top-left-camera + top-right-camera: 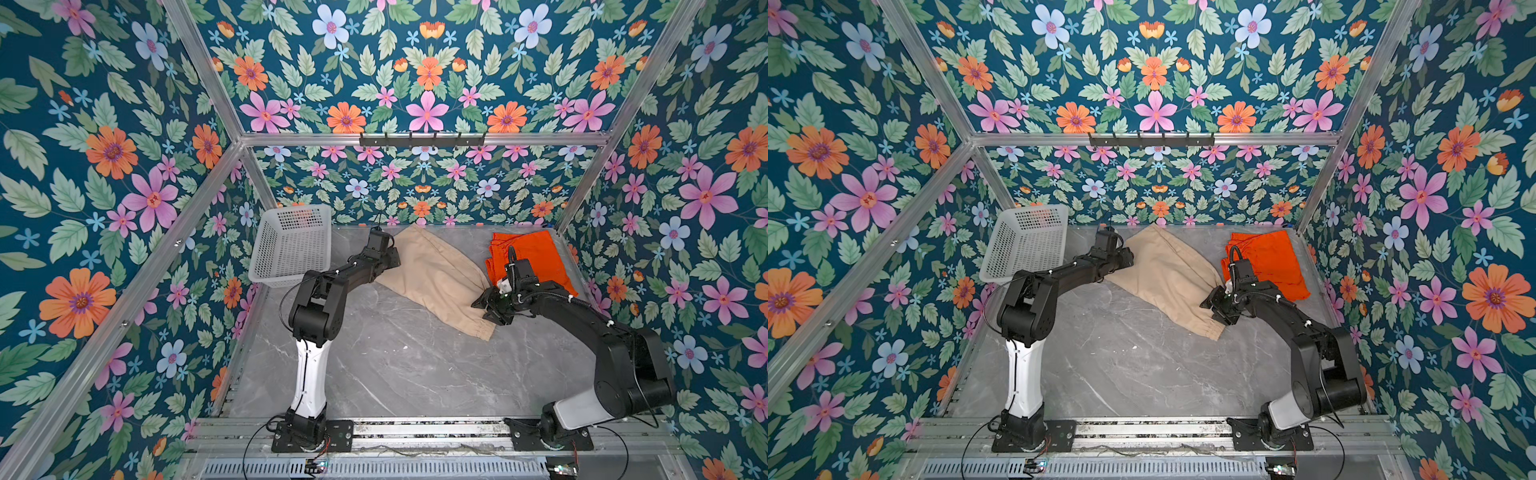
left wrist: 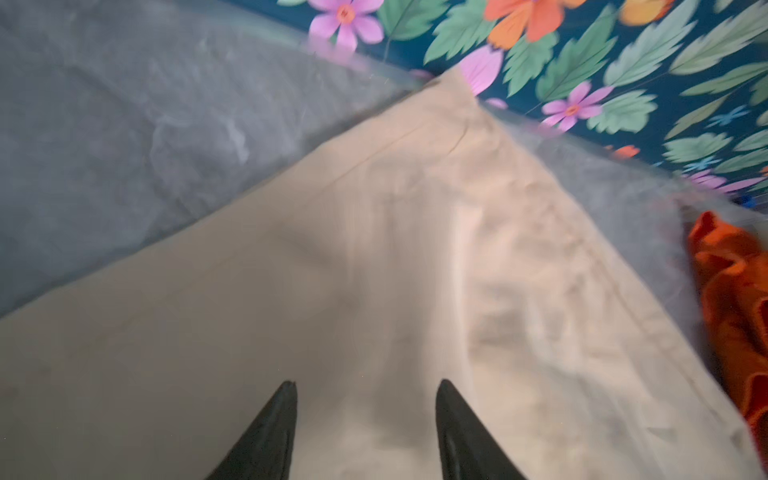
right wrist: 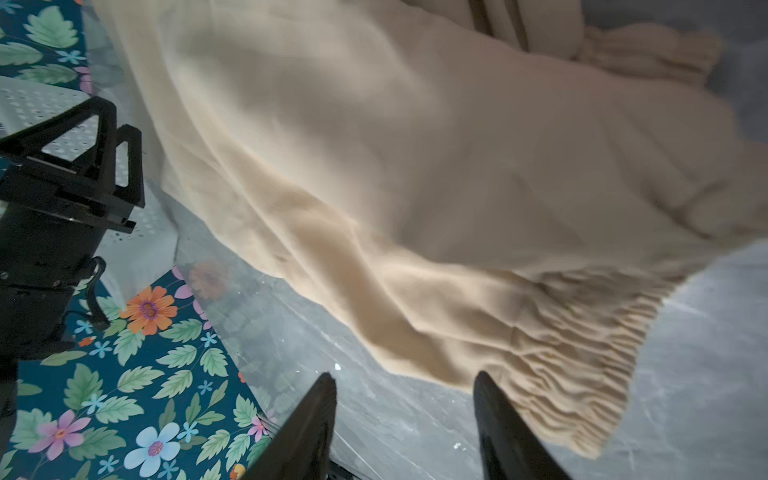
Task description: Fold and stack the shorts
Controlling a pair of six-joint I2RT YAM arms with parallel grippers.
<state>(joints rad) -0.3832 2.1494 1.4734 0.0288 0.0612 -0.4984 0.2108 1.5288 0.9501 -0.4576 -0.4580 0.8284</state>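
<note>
The beige shorts (image 1: 436, 278) (image 1: 1167, 282) lie folded and slanted on the grey table, elastic waist toward the front right. My left gripper (image 1: 395, 257) (image 1: 1128, 257) is at their far left edge; in the left wrist view it (image 2: 365, 384) stands open just above the beige shorts (image 2: 374, 270), holding nothing. My right gripper (image 1: 484, 311) (image 1: 1212, 311) is at their right side by the waist; in the right wrist view it (image 3: 405, 376) is open over bare table beside the beige shorts (image 3: 415, 166). The orange shorts (image 1: 532, 257) (image 1: 1266, 257) (image 2: 731, 299) lie folded at the back right.
A white perforated basket (image 1: 291, 245) (image 1: 1025, 241) stands tilted at the back left, close behind the left arm. Floral walls enclose the grey marbled table (image 1: 395, 365) on three sides. A rail with the arm bases runs along the front.
</note>
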